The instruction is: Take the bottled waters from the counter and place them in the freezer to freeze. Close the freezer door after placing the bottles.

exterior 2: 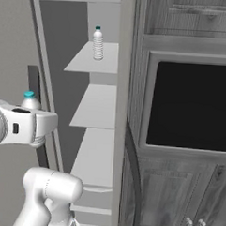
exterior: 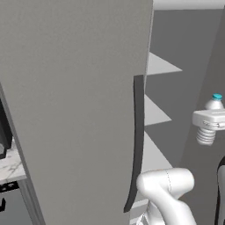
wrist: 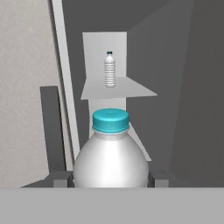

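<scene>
My gripper (wrist: 110,180) is shut on a clear ribbed bottled water (wrist: 110,153) with a light-blue cap, held upright in front of the open freezer (exterior 2: 94,109). The same held bottle (exterior: 214,103) pokes up through the gripper (exterior: 208,125) at the right edge of the left base view. In the right base view the gripper (exterior 2: 32,125) grips that bottle (exterior 2: 30,101) at the left. A second bottled water (exterior 2: 98,43) stands upright on the upper freezer shelf, straight ahead and higher (wrist: 110,70). The freezer door (exterior: 74,110) stands swung open to my left, its dark bar handle (exterior: 138,140) facing me. A corner of the counter (exterior: 9,165) shows behind the door.
Several white-grey shelves (exterior 2: 97,107) step down inside the freezer. Right of the freezer stands a black-windowed wall oven (exterior 2: 190,105) in dark wood cabinets, with cabinet doors below. The edge of a second, swung-open door borders the opening on the right.
</scene>
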